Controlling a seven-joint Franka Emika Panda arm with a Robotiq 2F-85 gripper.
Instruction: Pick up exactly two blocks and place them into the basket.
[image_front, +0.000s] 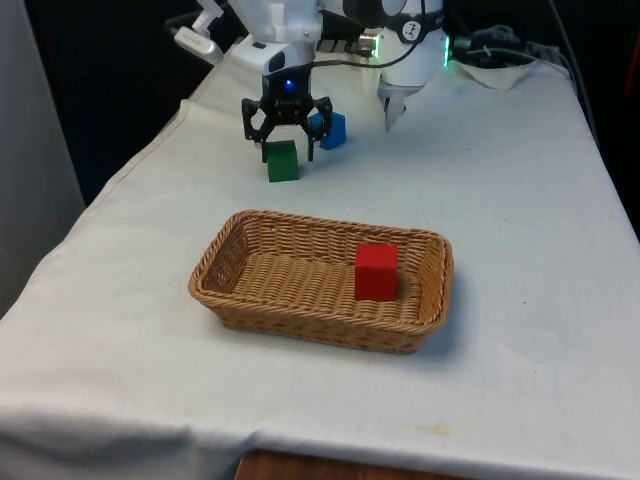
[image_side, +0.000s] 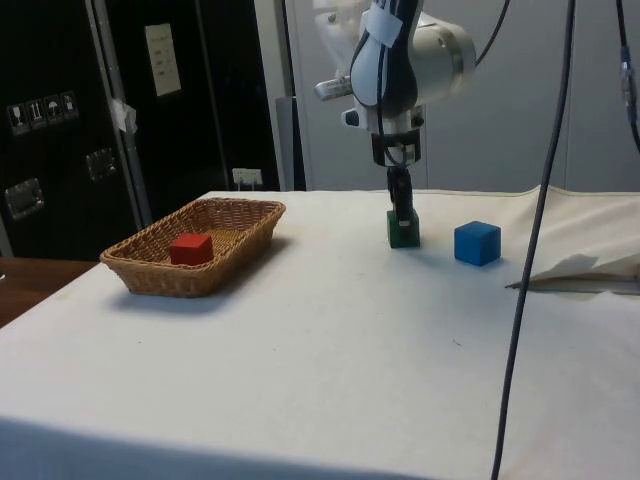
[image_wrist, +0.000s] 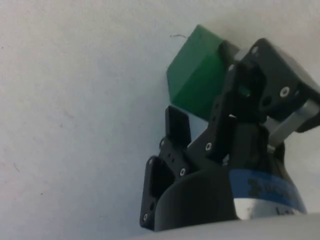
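Blocks are what you are moving, and one of the two is already home: the red block (image_front: 376, 271) is sitting inside the wicker basket (image_front: 230, 300), toward the front view's right end of it. So you are working on the second pick. Your hand (image_front: 286, 147) is hovering low over the green block (image_front: 282, 161), which is resting on the counter (image_front: 520, 220) at the far end, well apart from the basket. The fingers are partly open and closing, gripping nothing; in the front view they are straddling the block's top, one to each side, with the tips at about its upper edge.

The blue block (image_front: 331, 129) is sitting just beside the green one, farther back and toward the front view's right, near your left-hand finger. Judging from this, the next move is asking you to finish closing squarely on the green block's side faces, then lift, while keeping clear of the blue one.

As for heading, the green block is a cube, so no long axis is showing. It is standing flat and upright. In the wrist view (image_wrist: 195, 75) it is looking slightly turned against the line of the fingers.
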